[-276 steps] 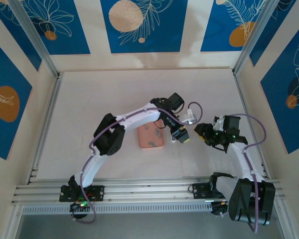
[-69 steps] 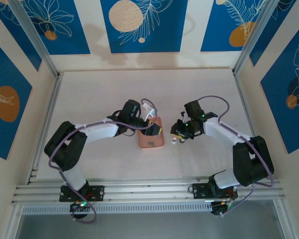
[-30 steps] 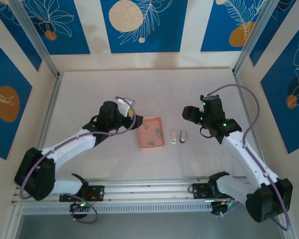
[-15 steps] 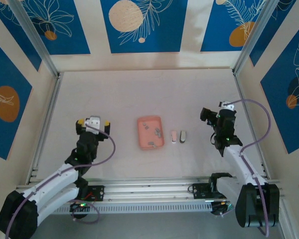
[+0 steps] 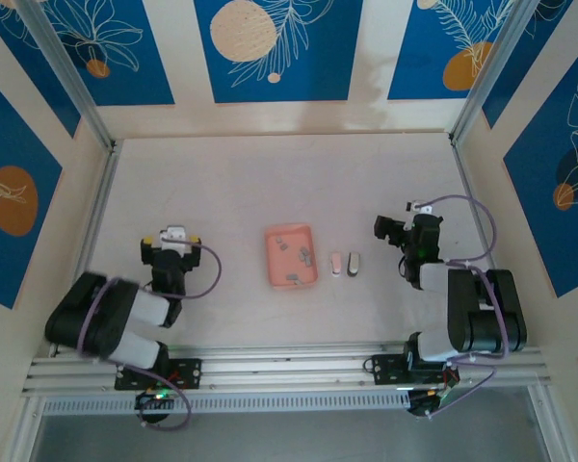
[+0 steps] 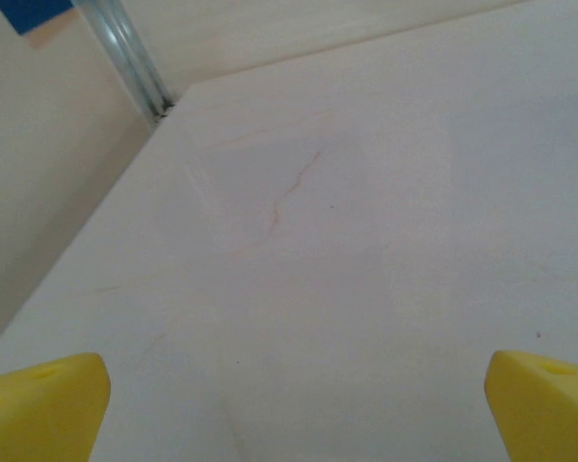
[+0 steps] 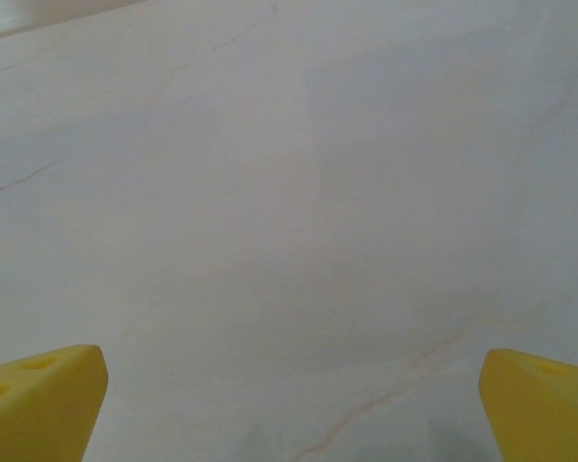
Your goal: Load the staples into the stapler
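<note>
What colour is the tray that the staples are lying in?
Salmon pink. The tray shows best in the top external view, with the grey staples inside it.

The tray (image 5: 291,272) is sitting mid-table (image 5: 270,173) with the staples (image 5: 300,254) lying in it, two small pieces (image 5: 336,264), possibly the stapler's parts, lying just right of it, and the left gripper (image 5: 170,241) and right gripper (image 5: 387,231) sitting well apart on either side.

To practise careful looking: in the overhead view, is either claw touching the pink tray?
No: the left claw and right claw hang over bare table, well apart from the pink tray between them.
</note>
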{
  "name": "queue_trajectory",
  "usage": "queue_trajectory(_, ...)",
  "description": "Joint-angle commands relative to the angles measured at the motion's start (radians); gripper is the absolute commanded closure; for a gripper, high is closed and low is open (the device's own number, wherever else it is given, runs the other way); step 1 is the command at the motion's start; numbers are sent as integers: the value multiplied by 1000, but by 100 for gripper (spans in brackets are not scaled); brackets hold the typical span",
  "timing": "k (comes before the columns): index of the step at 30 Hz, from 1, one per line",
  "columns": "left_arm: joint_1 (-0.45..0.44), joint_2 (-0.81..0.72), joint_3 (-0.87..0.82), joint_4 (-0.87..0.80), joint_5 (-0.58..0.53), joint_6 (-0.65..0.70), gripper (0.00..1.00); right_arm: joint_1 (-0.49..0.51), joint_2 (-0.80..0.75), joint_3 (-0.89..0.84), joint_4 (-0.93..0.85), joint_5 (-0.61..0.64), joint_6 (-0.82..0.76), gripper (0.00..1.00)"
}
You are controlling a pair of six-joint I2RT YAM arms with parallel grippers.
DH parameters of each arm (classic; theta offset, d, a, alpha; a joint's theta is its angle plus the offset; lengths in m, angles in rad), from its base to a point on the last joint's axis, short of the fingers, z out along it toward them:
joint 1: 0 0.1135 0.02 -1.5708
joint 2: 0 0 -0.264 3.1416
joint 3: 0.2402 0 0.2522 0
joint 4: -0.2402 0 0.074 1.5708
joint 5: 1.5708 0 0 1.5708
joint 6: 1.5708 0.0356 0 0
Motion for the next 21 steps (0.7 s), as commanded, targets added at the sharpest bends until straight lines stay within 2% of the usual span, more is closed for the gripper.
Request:
queue_trajectory(1, 23, 14, 70, 90, 109, -1, 0, 6, 40, 35, 105, -105, -52, 1)
queue_trajectory(3, 76, 39, 99, 33, 157, -56, 0, 13, 66, 55, 93, -188, -99, 1)
queue_trajectory(4, 111, 74, 131, 35, 181, -73, 0, 19, 73, 51, 108, -186, -106, 1)
queue_trajectory(6, 164, 11, 208, -239, 277, -131, 0, 15, 77, 41, 128, -192, -102, 1)
queue_trajectory(8, 164, 48, 196, -144, 301, -109, 0, 20, 79, 39, 132, -183, -107, 1)
queue_trajectory(9, 164, 32, 202, -188, 301, -117, 0, 20, 80, 38, 136, -183, -106, 1)
queue_trajectory(21, 164, 37, 198, -163, 297, -110, 0, 21, 79, 38, 135, -182, -106, 1)
